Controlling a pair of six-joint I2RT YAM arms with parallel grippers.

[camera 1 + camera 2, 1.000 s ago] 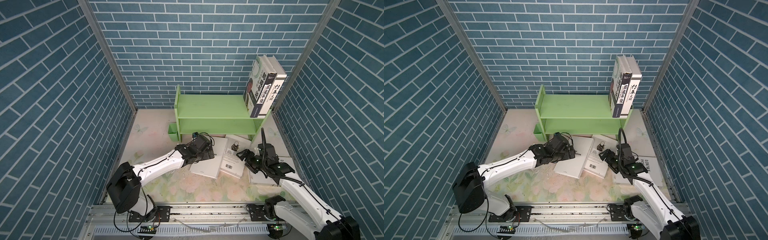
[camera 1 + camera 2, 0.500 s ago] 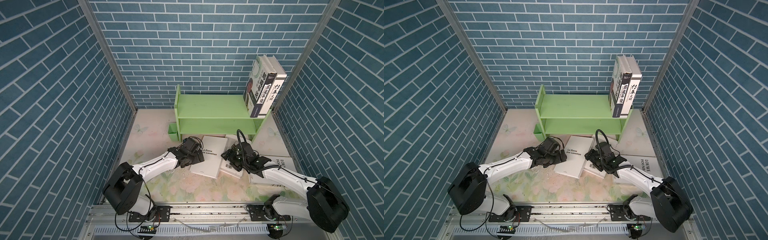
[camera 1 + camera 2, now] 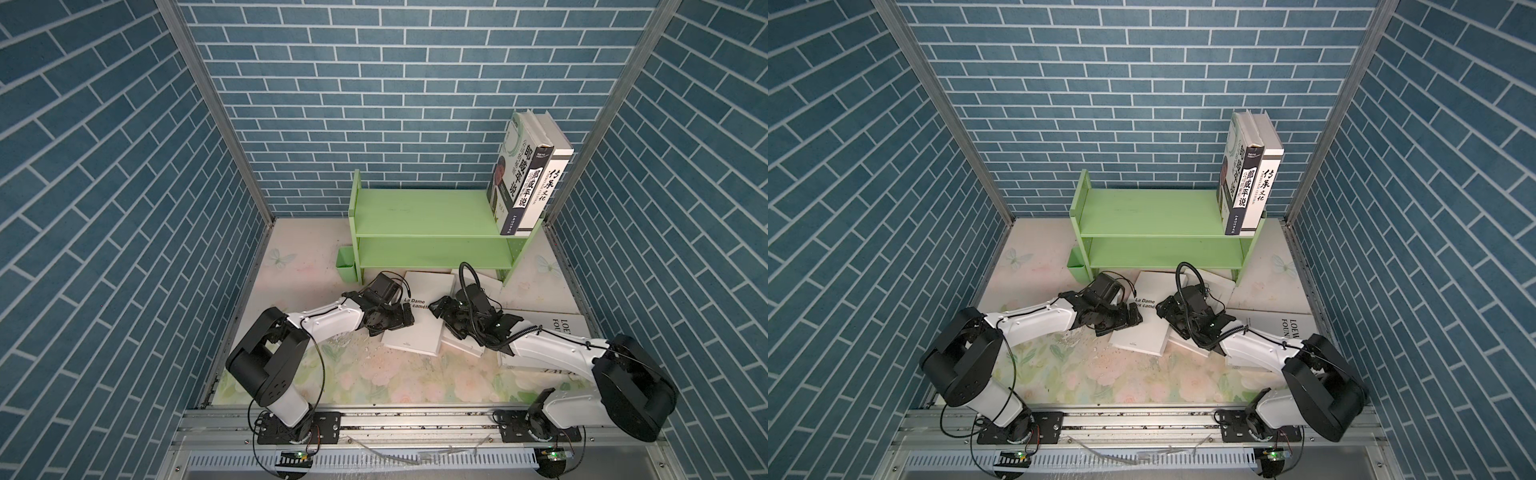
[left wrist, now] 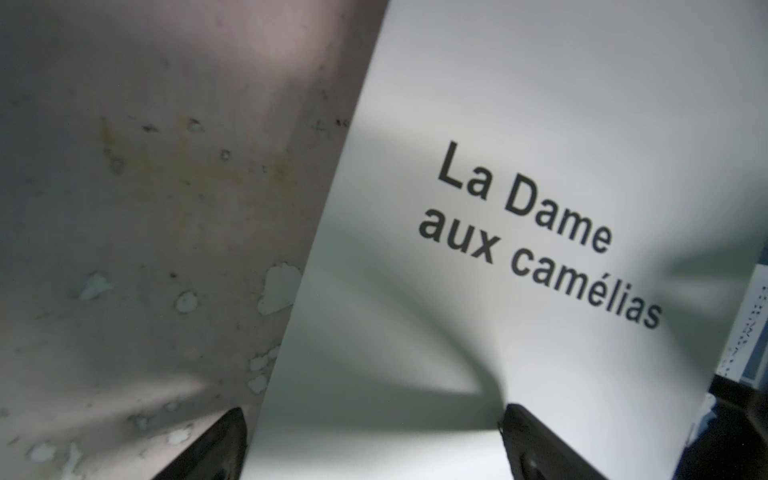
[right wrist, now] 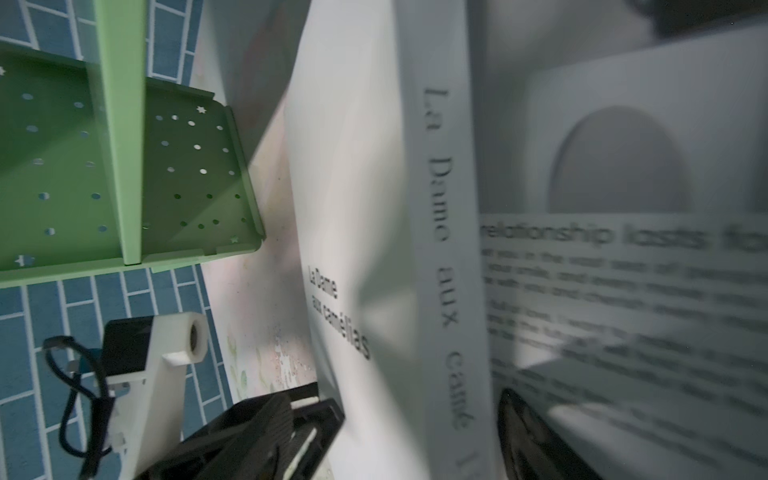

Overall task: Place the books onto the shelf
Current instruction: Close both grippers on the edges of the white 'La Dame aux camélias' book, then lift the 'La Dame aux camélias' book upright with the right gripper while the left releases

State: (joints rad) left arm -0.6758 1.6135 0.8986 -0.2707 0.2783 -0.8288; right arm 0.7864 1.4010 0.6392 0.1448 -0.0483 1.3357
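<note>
A white book titled "La Dame aux camélias" (image 3: 419,334) (image 3: 1142,334) lies flat on the floor in front of the green shelf (image 3: 428,216) (image 3: 1154,216), partly on top of another book (image 3: 461,348). My left gripper (image 3: 401,322) (image 4: 374,444) is open at the book's left edge, one finger over the cover (image 4: 498,124), the other over the floor. My right gripper (image 3: 438,311) (image 5: 395,432) stands open round the book's spine (image 5: 444,249), fingers close on either side. Two books (image 3: 528,178) (image 3: 1250,183) stand on the shelf's top board at its right end.
A large white book with "LOE… FOU…" lettering (image 3: 557,326) (image 3: 1275,328) lies under my right arm. The lower book's back cover (image 5: 623,291) carries printed text. A small green cup (image 3: 345,262) hangs on the shelf's left post. Blue brick walls close in three sides.
My right gripper has swung left from over the large book to the white book's spine, and its jaws have narrowed. My left gripper has come down to the book's left edge.
</note>
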